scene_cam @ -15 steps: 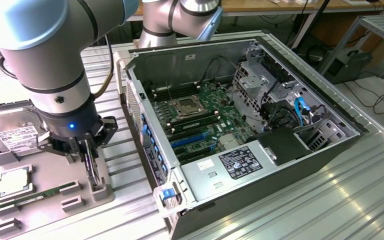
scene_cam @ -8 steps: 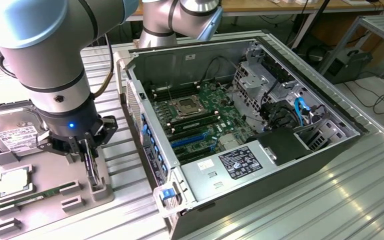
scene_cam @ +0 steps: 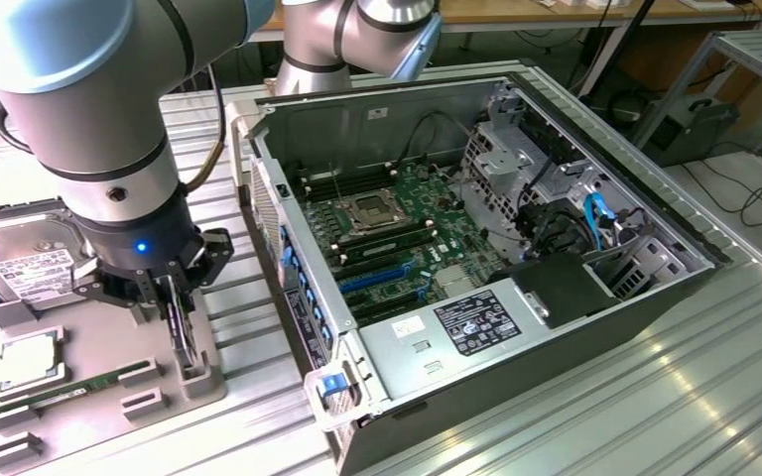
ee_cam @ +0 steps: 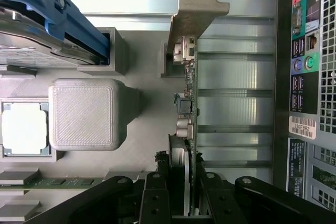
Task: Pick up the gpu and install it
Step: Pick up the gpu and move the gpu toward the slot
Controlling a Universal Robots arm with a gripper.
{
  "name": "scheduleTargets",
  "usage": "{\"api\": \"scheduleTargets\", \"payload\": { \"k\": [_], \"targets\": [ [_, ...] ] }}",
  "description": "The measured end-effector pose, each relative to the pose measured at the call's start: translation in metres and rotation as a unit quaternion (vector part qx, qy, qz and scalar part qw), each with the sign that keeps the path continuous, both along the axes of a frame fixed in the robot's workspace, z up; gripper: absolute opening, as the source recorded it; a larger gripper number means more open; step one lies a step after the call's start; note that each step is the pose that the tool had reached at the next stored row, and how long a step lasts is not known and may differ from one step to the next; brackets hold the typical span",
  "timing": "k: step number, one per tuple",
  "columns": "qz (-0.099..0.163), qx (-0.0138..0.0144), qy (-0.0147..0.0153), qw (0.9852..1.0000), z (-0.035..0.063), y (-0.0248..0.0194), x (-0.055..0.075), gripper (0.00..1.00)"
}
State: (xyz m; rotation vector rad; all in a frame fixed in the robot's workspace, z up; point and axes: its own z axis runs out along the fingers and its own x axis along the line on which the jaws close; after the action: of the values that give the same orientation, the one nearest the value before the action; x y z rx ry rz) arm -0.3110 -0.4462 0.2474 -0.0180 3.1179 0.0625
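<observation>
Ribbed metal bench (scene_cam: 646, 397) carries the whole setup. Going from the ext. view's left, we see a grey parts tray (scene_cam: 96, 342) w/ a hard drive (scene_cam: 17, 263) at its far-left corner, a CPU (scene_cam: 31, 362) nearer the front and a memory stick (scene_cam: 70, 394) along the front edge. At the tray's right edge, the one next to the PC, the gripper (scene_cam: 170, 297) is down over the gpu (scene_cam: 186, 347), which stands on edge in its holder slots. In the wrist view the fingers (ee_cam: 156, 192) sit on both faces of the card by the fan and look pressed onto it, so we read the claw as pinching the gpu. The silver bracket (ee_cam: 197, 9) is at the card's far end. Right of the tray lies the open PC case (scene_cam: 315, 129), w/ its mobo (scene_cam: 408, 228) and blue slots (scene_cam: 381, 273) exposed and no card fitted. We judge this as the pick-up step: grip made, card not yet out of the holder, install not begun. Lifting from here calls for a straight pull along the holder's slots and a firm, even grip, since the card is thin and held near one end.
</observation>
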Motion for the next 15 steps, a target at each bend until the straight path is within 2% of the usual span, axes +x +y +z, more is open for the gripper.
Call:
{"api": "scheduleTargets", "payload": {
  "k": [15],
  "targets": [
    [0.000,-0.0001,0.0000,1.0000,0.0037,0.0000,0.0001,0.27]
  ]
}}
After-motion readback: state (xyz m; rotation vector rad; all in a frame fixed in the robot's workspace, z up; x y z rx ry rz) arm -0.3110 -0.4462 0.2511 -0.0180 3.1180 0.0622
